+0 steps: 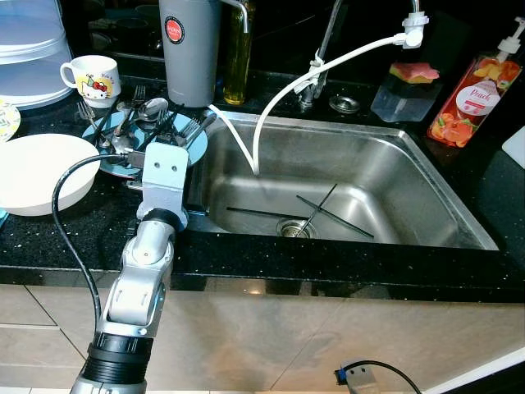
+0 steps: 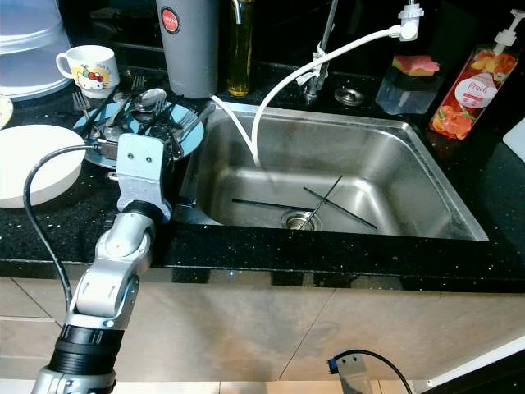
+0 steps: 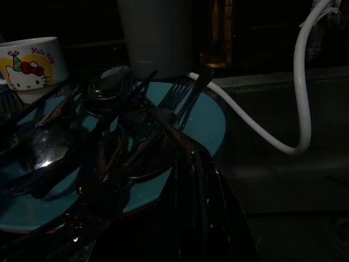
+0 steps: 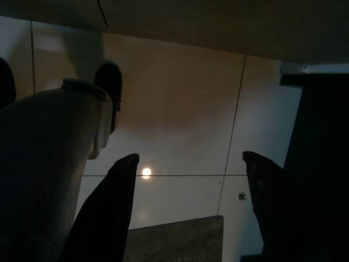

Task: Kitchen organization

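Observation:
A blue plate (image 1: 199, 146) heaped with forks and spoons (image 1: 153, 107) sits on the black counter, left of the sink (image 1: 385, 164). My left arm (image 1: 166, 176) reaches over the counter's front edge to the plate's right side. In the left wrist view the left gripper (image 3: 182, 155) has its dark fingers pressed together on the handle of a fork (image 3: 177, 95) lying on the plate (image 3: 214, 121). Three dark chopsticks (image 1: 332, 216) lie crossed on the sink floor near the drain. My right gripper (image 4: 191, 164) hangs open above the tiled floor, holding nothing.
A cartoon mug (image 1: 94, 78) and a grey canister (image 1: 190, 49) stand behind the plate. A white bowl (image 1: 37, 172) sits at the left. A white hose (image 1: 279, 107) droops into the sink. An oil bottle (image 1: 239, 57), sponge box (image 1: 406, 90) and soap bottle (image 1: 476, 94) line the back.

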Robot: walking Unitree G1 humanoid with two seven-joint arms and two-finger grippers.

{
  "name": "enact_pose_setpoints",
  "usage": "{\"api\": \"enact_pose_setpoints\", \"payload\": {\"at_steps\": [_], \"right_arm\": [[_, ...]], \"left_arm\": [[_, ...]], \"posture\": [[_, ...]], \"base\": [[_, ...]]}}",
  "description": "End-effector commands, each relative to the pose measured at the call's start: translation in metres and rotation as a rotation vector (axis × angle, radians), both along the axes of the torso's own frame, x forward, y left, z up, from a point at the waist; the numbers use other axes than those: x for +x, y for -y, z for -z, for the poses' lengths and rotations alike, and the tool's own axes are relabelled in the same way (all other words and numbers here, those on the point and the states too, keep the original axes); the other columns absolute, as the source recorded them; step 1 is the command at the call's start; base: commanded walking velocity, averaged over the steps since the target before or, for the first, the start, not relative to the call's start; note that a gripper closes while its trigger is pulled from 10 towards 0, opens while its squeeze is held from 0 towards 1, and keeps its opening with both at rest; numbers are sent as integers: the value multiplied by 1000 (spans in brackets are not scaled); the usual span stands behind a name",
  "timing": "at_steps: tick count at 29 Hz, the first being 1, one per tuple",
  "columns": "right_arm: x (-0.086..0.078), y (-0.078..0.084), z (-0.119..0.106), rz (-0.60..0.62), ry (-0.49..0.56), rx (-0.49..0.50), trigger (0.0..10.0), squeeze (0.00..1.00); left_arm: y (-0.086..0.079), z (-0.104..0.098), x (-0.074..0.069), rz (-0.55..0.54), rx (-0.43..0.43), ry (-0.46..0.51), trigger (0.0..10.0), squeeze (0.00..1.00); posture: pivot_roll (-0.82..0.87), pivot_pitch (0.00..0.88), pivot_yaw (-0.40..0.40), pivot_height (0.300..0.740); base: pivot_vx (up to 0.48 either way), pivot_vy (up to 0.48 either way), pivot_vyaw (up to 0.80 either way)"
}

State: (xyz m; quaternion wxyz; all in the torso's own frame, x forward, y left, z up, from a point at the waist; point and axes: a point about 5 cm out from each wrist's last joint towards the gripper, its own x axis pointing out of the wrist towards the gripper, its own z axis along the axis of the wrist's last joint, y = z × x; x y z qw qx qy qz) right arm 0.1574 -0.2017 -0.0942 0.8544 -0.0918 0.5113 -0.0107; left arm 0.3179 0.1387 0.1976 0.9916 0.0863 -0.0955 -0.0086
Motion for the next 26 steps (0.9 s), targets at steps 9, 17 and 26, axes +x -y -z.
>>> {"api": "enact_pose_setpoints", "payload": {"at_steps": [9,17,26], "right_arm": [[1,2,-1,17,3,-3,10000,0],[-4,2,1,19,-7,-4,10000,0],[-3,7,0,18,-9,-8,10000,0]], "left_arm": [[4,-3,2,15,2,5,10000,0],[6,-3,2,18,-2,5,10000,0],[6,-4,2,17,-5,9,10000,0]], "posture": [[248,53,-100,740],[246,56,-102,740],[248,54,-104,740]], "base": [[0,0,0],[0,0,0],[0,0,0]]}}
